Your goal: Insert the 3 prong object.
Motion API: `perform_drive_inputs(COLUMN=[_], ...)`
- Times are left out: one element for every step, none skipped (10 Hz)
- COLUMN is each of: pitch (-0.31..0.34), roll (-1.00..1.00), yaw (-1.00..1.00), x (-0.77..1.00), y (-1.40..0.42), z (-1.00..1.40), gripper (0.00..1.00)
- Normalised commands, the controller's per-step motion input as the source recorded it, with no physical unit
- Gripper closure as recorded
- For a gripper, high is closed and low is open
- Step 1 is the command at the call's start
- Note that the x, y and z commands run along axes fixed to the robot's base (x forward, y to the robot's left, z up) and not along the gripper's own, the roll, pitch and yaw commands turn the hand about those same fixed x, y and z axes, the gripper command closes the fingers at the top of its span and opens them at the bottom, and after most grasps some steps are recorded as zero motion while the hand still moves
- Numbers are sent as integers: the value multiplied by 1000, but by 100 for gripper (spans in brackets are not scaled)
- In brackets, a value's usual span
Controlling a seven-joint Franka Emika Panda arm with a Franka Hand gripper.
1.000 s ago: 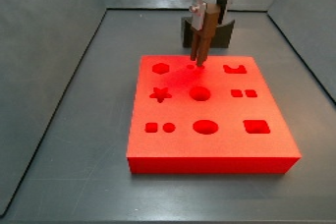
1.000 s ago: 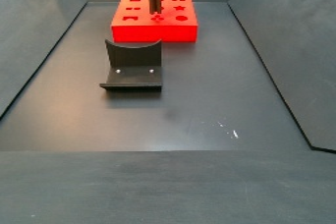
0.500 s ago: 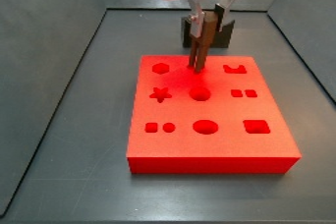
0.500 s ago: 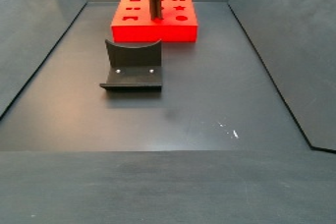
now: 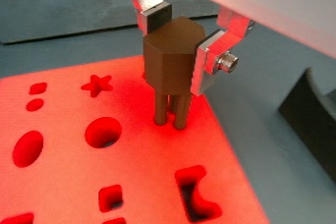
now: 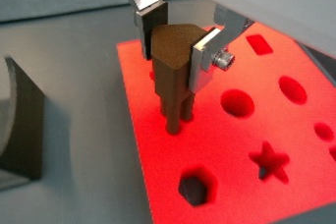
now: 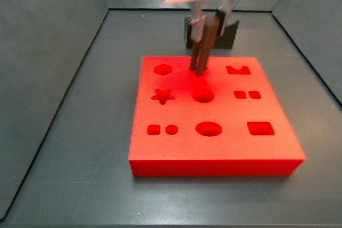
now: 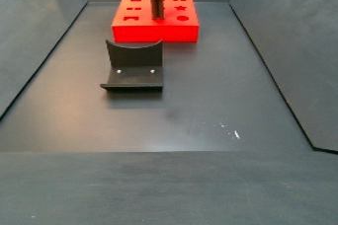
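While the peg hangs above the board, nothing is seated yet.

Gripper: the gripper (image 5: pixel 175 43) is pinched on the 3 prong object (image 5: pixel 168 66), one silver finger (image 5: pixel 152 12) on each side of its brown body; in both wrist views the plates press flat on it.

Peg: upright, prongs pointing straight down from the gripper. In a wrist view (image 6: pixel 176 66) the prong tips end just above, or perhaps in, their small round holes; I cannot tell which.

Board: the red board (image 7: pixel 274 152) lies directly under the gripper. In a side view the peg (image 7: pixel 201 47) hangs over the board's far middle, near a round hole (image 7: pixel 203 95).

Holes near the prongs: a round hole (image 5: pixel 104 131) and a star hole (image 5: pixel 94 85) lie beside the tips, not under them. The matching set of three small holes lies beneath the prongs, mostly hidden by them.

Fixture: the dark bracket (image 8: pixel 132 66) stands on the floor, well apart from the gripper, on the far side of the board (image 8: pixel 189 35).

Progress: pick-up done, carry over the board done. Left, as I judge it: lower the prongs fully into their own holes, release.
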Motion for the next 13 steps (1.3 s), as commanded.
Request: perform_drive_inputs(pitch=[-61,-11,0,3,74,67,57,63,51,20,4,26,-7], roll=[201,176,164,144,37,0,0,0,-39,-77,-54,-14,0], yaw=[0,0,0,0,0,0,0,0,0,0,0,0,0], x=[-80,-40,0,203,269,189,166,149,40,0,-100,-83,0], y=[-77,-34,-11,-89,-63,0,0,0,0,0,6,0,0], z=[-163,-194,-206,-409,-620,-734,-697,-669,-677,-674,-637,-483,0], gripper=[100,100,100,100,100,100,100,100,100,100,100,100,100])
